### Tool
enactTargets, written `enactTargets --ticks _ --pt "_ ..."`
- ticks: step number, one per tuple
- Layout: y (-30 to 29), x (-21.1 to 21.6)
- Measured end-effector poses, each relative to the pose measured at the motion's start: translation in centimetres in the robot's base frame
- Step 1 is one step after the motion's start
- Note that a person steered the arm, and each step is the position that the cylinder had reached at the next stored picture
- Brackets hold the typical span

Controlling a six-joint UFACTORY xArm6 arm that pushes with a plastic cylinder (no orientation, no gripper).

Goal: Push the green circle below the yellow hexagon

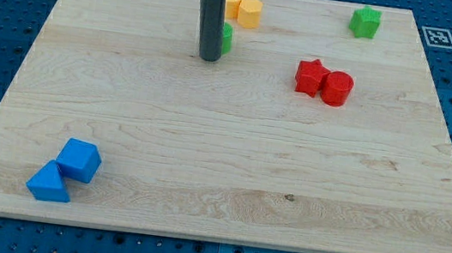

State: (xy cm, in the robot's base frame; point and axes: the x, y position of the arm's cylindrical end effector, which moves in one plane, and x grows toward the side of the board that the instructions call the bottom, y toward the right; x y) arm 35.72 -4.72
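The green circle (227, 37) lies near the view's top, mostly hidden behind my rod; only its right edge shows. My tip (209, 57) rests on the board just left of and slightly below it, touching or nearly so. The yellow hexagon (249, 12) sits just above and to the right of the green circle, next to another yellow block (232, 4) on its left, partly hidden by the rod.
A green star (365, 22) sits at the top right. A red star (310, 76) and a red cylinder (337, 88) touch at the right of centre. A blue cube (78, 160) and a blue triangular block (49, 182) sit at the bottom left.
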Motion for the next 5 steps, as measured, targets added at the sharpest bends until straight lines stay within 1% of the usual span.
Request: enactTargets --ticks 1,2,3,5 --pt "-2.9 0.0" --pt "-3.6 -0.7" --pt "-3.5 -1.7" --pt "-2.8 -1.8"
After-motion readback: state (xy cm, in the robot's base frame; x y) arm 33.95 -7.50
